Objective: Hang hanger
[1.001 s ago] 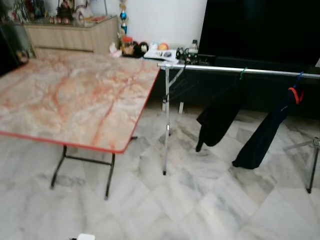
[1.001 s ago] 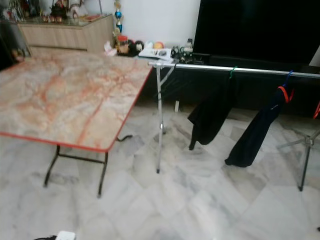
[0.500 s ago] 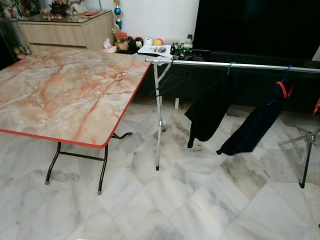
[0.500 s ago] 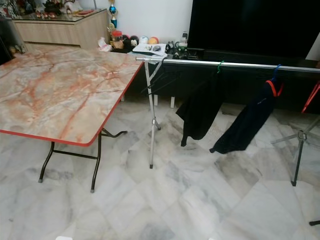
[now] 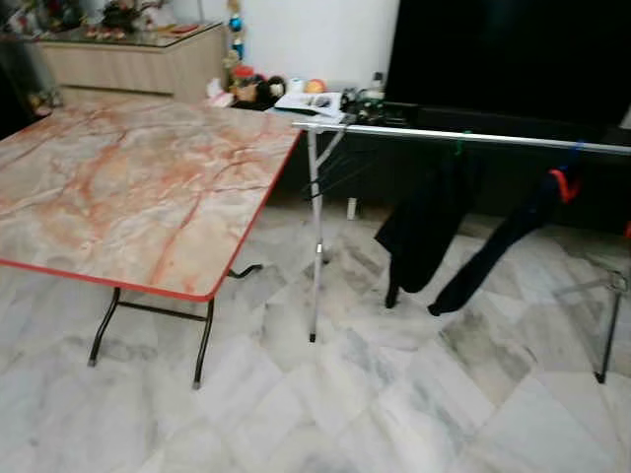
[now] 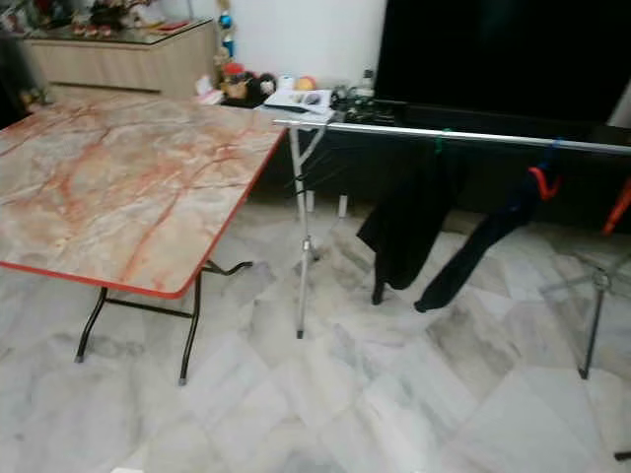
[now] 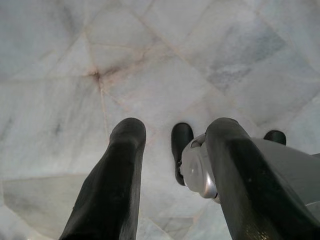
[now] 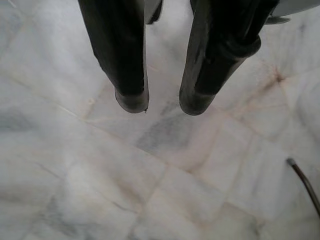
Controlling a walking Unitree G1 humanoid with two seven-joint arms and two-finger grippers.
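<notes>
Grippers first: we are seeing the left gripper (image 7: 172, 150) and the right gripper (image 8: 162, 105) both hanging over bare marble floor (image 5: 414, 404), fingers parted with a gap and holding nothing. Farther off, we are noting the marble-topped folding table (image 5: 148, 187) on our left and the silver clothes rail (image 5: 463, 136) carrying two dark garments (image 5: 424, 232) on a green hanger (image 6: 441, 140) and a blue hanger (image 6: 539, 180). We are judging the risk as clipping the table edge or rail leg (image 5: 315, 256) while approaching, and blur is hiding whether any free hanger lies nearby.

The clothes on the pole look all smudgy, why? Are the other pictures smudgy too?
Left and right eye views: motion blur smears the dark clothes and rail, likely from camera movement. Wrist views: the floor looks sharper, the near black fingers slightly soft.
</notes>
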